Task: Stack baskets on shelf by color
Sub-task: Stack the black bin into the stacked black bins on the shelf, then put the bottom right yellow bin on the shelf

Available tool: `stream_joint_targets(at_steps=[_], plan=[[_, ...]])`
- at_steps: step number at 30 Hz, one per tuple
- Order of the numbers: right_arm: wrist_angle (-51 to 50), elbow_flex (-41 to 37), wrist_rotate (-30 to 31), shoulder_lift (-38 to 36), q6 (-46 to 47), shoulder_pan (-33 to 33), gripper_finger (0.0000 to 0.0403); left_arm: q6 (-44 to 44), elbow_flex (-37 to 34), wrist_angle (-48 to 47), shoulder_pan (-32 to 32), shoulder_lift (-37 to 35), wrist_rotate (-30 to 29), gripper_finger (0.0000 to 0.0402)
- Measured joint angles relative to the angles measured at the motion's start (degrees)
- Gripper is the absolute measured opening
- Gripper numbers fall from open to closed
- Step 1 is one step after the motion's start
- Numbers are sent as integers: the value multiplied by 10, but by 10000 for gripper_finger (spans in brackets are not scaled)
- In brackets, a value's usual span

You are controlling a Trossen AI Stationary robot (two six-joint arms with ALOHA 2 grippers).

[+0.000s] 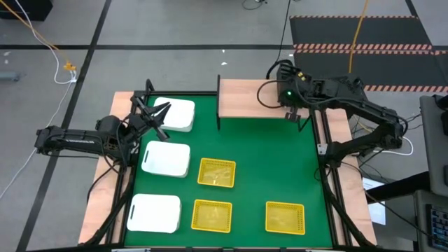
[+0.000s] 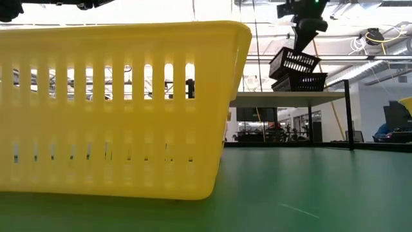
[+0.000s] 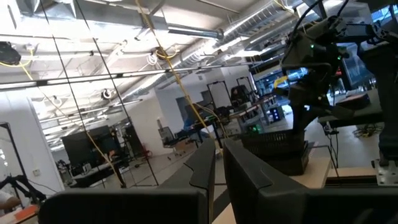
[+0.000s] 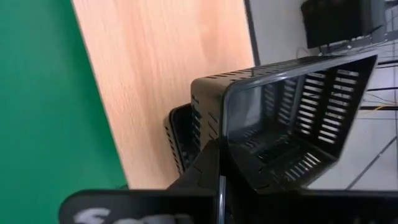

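One camera hangs overhead, looking straight down on the whole tabletop (image 1: 266,154). A second sits at tabletop level, close behind a yellow basket (image 2: 116,109), facing the shelf (image 2: 290,98) and the room beyond. Each wrist camera looks along its own arm; all four views share the shelf, and all but the overhead one show its black baskets (image 4: 280,118).

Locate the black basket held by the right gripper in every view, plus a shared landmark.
High: hidden under the right gripper, over the shelf's right end.
Low: held black basket, tilted, upper right, above a second black basket.
Left wrist: right of centre, on the stack below the right arm.
Right wrist: centre right, pinched at its rim.
Landmark: shelf, in all four views.
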Motion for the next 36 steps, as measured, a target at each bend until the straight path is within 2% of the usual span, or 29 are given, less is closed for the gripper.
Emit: stream_joint_targets(at_steps=[18,29,31,33,36], plan=[[-58,0,3,58,-29,-29,3,1,0,-1,0,0,0,37],[-54,0,4,59,-18,-29,108,12,0,-1,0,0,0,37],[-45,0,27,54,-12,-29,125,13,0,-1,0,0,0,37],[-26,0,49,44,-11,-27,137,13,0,-1,0,0,0,37],[10,0,49,18,-11,-19,147,13,0,-2,0,0,0,37]])
